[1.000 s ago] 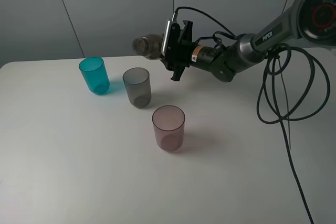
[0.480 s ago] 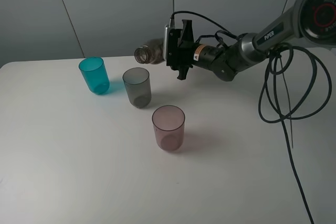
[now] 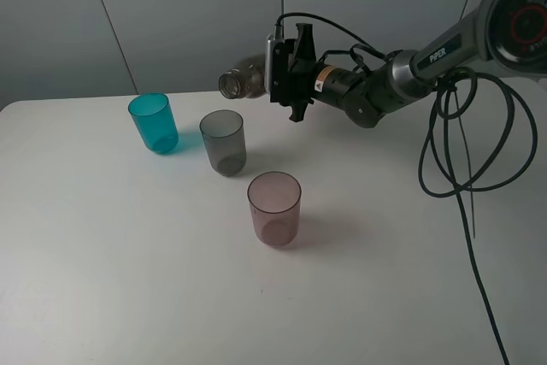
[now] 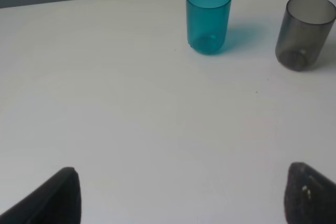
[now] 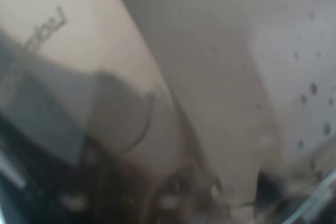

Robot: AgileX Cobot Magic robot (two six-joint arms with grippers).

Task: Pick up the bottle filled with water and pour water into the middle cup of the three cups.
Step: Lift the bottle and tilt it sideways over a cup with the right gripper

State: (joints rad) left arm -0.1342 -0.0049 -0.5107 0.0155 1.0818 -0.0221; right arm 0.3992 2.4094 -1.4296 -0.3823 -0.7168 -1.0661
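Smoky brown plastic, lying almost level in the upper middle of the high view, is the bottle (image 3: 244,79). The right claw (image 3: 275,74) is clamped round its body, and the open neck points toward the left of the frame. Gripping the body leaves the mouth clear for pouring, and the arm's wrist appears rolled over to tip it. The right wrist view is filled with the bottle's wet, droplet-specked wall, so the grip looks close and tight. On the white worktop (image 3: 102,279) the cups stand upright in a slanting row, well apart from one another: the teal cup (image 3: 154,123) toward the upper left, the grey cup (image 3: 223,141) in the middle, and the pink cup (image 3: 274,208) nearest the centre of the frame. The bottle's mouth hangs above and slightly behind the grey cup, which suits the aim of filling that one. No stream of water can be made out, and whether the mouth sits truly over the rim is hard to judge. The left claw (image 4: 184,203) is spread wide over bare worktop and holds nothing, probably parked out of the way.
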